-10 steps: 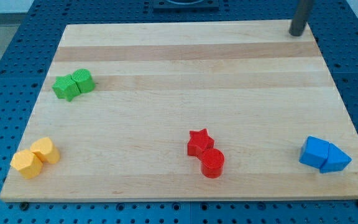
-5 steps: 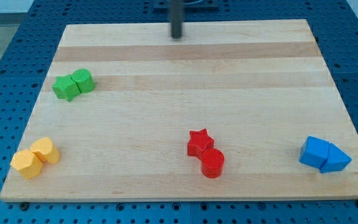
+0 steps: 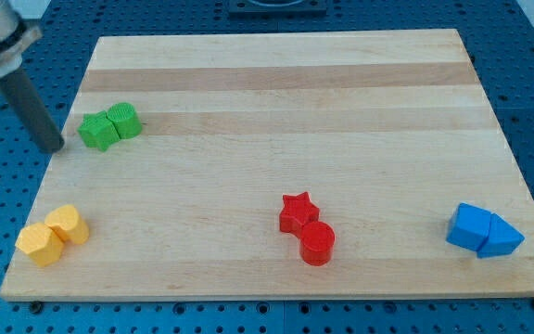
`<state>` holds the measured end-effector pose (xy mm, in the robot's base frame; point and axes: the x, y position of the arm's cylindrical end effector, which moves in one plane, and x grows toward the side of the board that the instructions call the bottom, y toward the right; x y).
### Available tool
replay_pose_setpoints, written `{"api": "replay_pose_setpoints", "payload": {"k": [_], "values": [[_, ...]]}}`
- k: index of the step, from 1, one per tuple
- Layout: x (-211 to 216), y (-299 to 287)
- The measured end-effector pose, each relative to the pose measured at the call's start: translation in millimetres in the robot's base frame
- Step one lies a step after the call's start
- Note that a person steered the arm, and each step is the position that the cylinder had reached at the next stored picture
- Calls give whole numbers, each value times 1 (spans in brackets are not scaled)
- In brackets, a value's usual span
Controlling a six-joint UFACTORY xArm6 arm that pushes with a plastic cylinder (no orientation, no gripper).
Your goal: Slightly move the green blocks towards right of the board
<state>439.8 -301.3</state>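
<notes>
Near edge of bench point(image 3: 248, 278): yellow pair point(image 3: 52, 235) at 8 o'clock, red star point(image 3: 297, 211) touching red cylinder point(image 3: 317, 243) near 6, blue pair point(image 3: 483, 231) at 4.

Farther back, at 10 o'clock: green star point(image 3: 96, 131) and green cylinder point(image 3: 124, 121), touching.

My tip point(image 3: 54, 147) sits just off the board edge, at the green star's 9 o'clock, apart from it. No jaws on this rod; nothing held.

Risk: an off-centre push could rotate the pair and split them, or overshoot "slightly".
</notes>
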Motion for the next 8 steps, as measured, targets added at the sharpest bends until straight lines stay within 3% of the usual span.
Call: {"api": "replay_pose_setpoints", "payload": {"k": [4, 7, 8], "values": [[-20, 53], [-93, 61], [-93, 66]]}}
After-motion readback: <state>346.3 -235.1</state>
